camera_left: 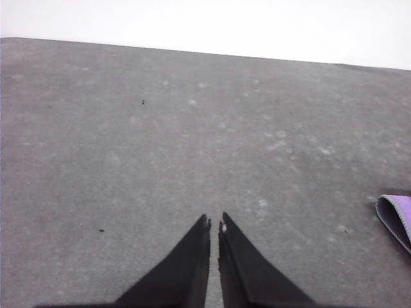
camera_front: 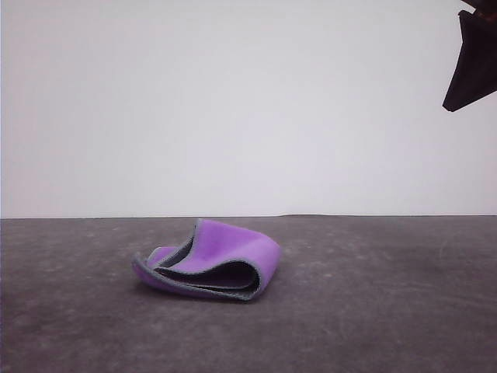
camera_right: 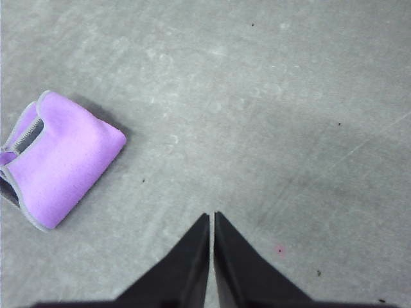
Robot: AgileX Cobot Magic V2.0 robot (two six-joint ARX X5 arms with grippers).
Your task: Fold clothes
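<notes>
Cloth [camera_left: 397, 218] cut off beside closed left gripper [camera_left: 214, 222].

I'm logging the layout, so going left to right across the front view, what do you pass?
Bare grey table → folded purple cloth, purple face out with its grey inner face showing at the open edge → more bare table → right gripper, raised at the upper right corner.
</notes>
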